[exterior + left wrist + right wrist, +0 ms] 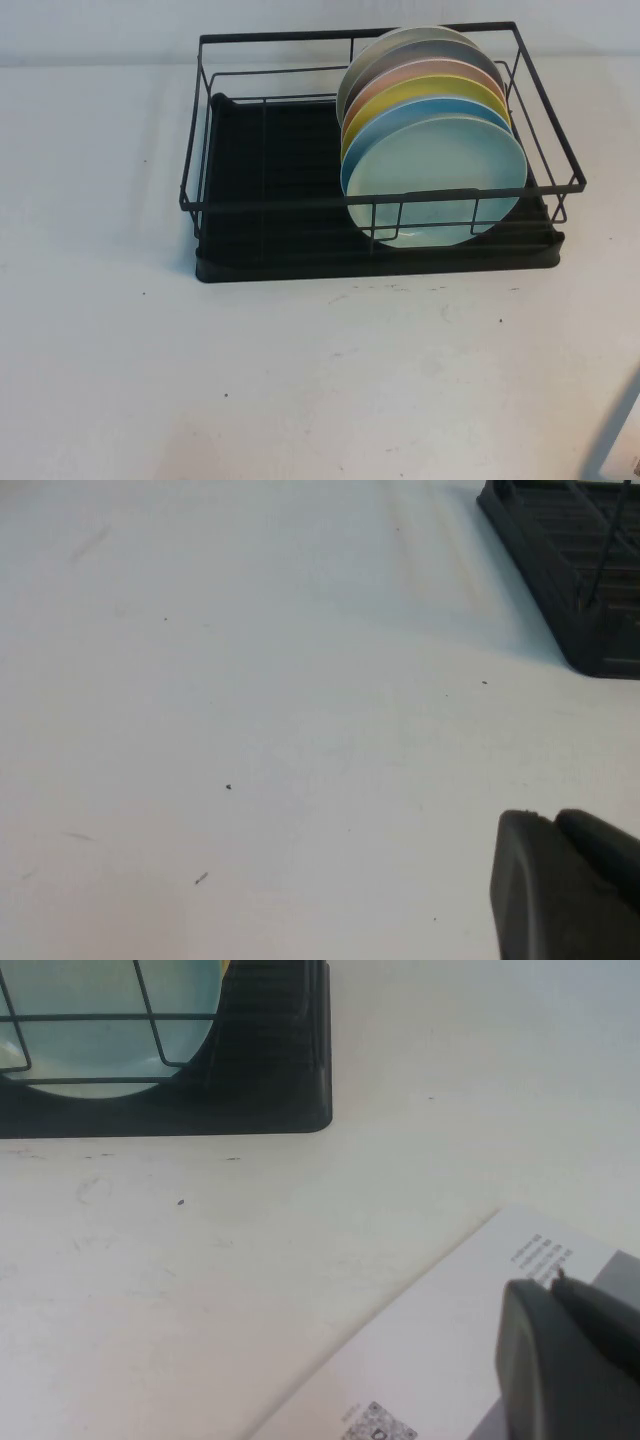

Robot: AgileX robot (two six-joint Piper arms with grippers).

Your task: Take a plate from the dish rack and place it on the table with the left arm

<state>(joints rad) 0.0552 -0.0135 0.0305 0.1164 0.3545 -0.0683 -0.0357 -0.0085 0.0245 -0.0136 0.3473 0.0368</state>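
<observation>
Six plates stand in the dish rack [260,190], the plate [436,180] foremost; left gripper [565,885] and right gripper [570,1360] hover over the table [200,380], both claws shut.

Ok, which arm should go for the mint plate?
Probably right, though neither is close. The left gripper hovers over bare table by the rack. The plate stands frontmost. The right gripper hangs over a printed sheet.

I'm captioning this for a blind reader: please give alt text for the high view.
A black wire dish rack sits on a white table, holding a row of upright plates at its right end, the pale mint-green plate frontmost. Neither the left gripper nor the right gripper appears in this view.
</observation>
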